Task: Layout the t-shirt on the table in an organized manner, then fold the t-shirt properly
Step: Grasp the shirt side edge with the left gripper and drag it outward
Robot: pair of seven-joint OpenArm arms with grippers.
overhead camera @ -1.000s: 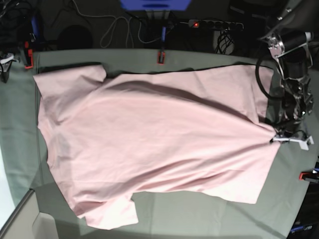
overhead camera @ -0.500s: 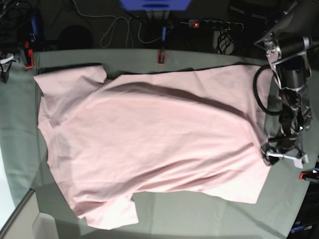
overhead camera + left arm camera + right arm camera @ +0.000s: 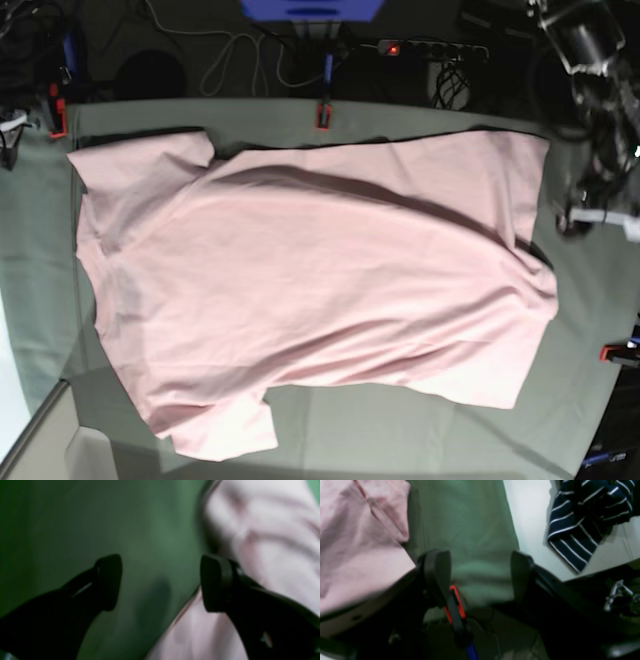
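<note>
I judge I'm in the layout step, not yet folding. The t-shirt (image 3: 320,290) lies spread across the middle of the counter (image 3: 400,430), plain side up with no lettering showing, one sleeve at about 10 o'clock and the other at about 7 o'clock in the base view. It isn't tidy: a long ridge runs from the upper centre toward 3 o'clock, and the edge at 3 o'clock is bunched, with a dark gap where the cloth lifts off the counter.

My left gripper (image 3: 160,582) has its jaws spread with nothing between them; in its wrist view only green counter shows in the gap, and the shirt's edge lies just beside the right-hand jaw. In the base view that arm sits at about 2 o'clock, off the shirt's edge.

My right gripper (image 3: 480,577) also has its jaws spread and empty, hanging just inside the counter edge near a red-and-black clamp (image 3: 455,607), with the shirt's sleeve at 10 o'clock in that view.

Next, I reckon the shirt's upper right corner, at about 2 o'clock, needs to be taken to flatten the ridge, with the far side held so the whole shirt doesn't slide.

Containers: I see none. A striped navy garment (image 3: 585,517) lies on a white surface beyond the counter.
</note>
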